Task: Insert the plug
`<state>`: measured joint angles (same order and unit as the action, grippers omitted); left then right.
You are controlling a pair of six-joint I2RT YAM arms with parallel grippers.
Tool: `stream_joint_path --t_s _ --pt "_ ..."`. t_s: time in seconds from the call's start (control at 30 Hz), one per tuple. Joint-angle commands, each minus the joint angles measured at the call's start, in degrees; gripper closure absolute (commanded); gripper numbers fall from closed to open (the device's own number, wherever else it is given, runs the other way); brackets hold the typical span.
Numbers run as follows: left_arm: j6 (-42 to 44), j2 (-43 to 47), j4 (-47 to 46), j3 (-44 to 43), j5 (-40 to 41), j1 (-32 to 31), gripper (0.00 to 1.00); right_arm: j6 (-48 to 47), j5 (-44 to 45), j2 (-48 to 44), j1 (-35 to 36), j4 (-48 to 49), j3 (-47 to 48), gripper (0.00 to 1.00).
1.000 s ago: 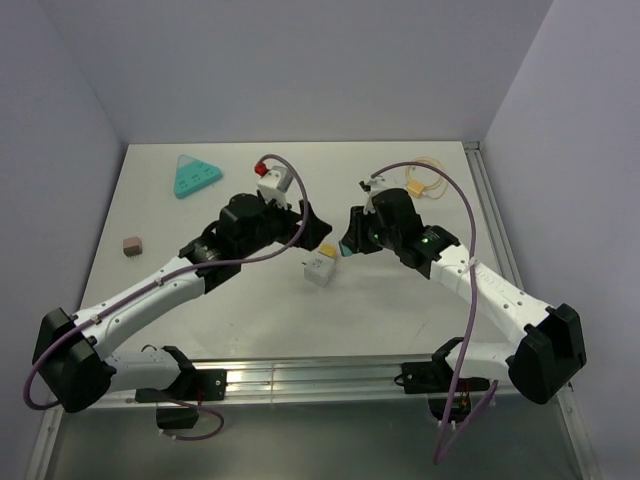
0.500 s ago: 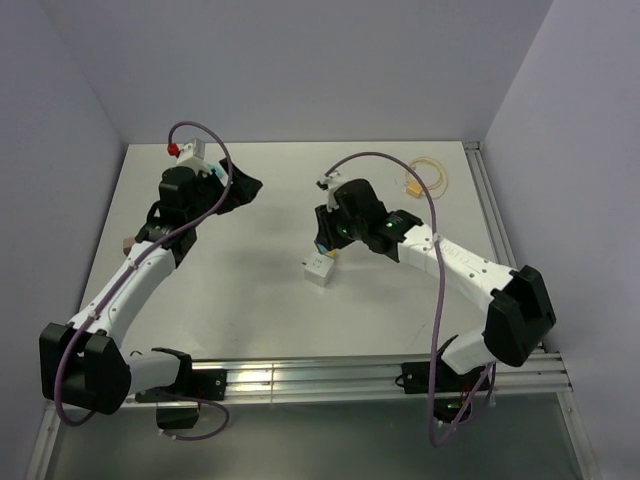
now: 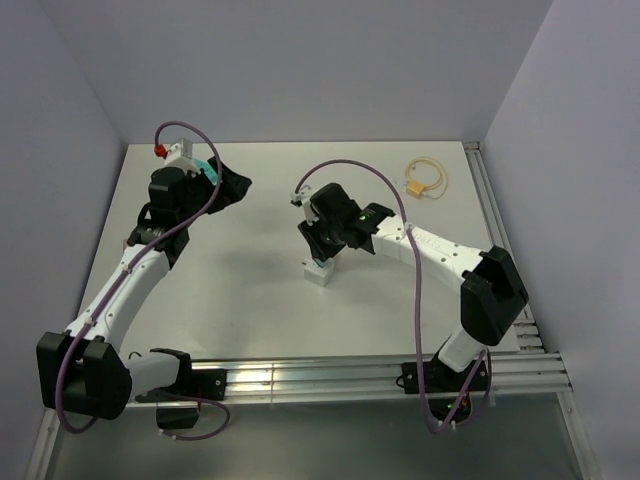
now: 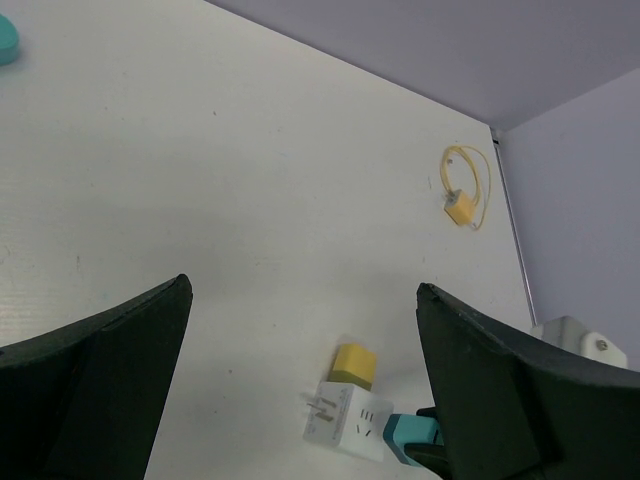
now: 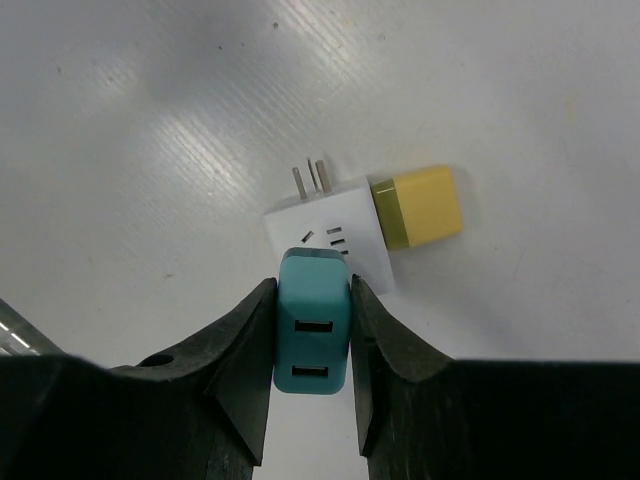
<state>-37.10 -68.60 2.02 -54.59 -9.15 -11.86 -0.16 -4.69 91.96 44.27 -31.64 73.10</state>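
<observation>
- The right claw (image 5: 312, 290) is clenched on the teal plug (image 5: 312, 335), one finger pressed against each of its long sides.
- The plug's two USB ports face the wrist camera. Its far end is just above the slotted face of the white adapter block (image 5: 325, 225) — its pins are not in the slots yet.
- Bare prongs stick out of the block's left side, and a yellow plug (image 5: 420, 205) sits against its far side, touching it.
- The block lies on the table (image 3: 250, 290) near the middle, under the right claw.
- The left claw (image 4: 302, 288) is released, with its fingers spread wide and nothing between them. It hangs over the far left of the table, well apart from the block.
- A coiled yellow cable (image 3: 425, 178) lies near the far right corner.
</observation>
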Motion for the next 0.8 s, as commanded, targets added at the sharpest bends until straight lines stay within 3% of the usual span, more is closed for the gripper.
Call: stream_joint_path --t_s 0.0,0.77 --pt "0.01 0.58 -0.79 -0.17 -1.13 -0.01 0.01 -2.3 1.35 0.32 -0.06 -0.62 1.35 1.0" --pt "-1.39 0.57 -1.49 0.1 -4.39 0.17 0.0 -4.49 3.11 2.17 -0.15 6.06 -2.0 1.0"
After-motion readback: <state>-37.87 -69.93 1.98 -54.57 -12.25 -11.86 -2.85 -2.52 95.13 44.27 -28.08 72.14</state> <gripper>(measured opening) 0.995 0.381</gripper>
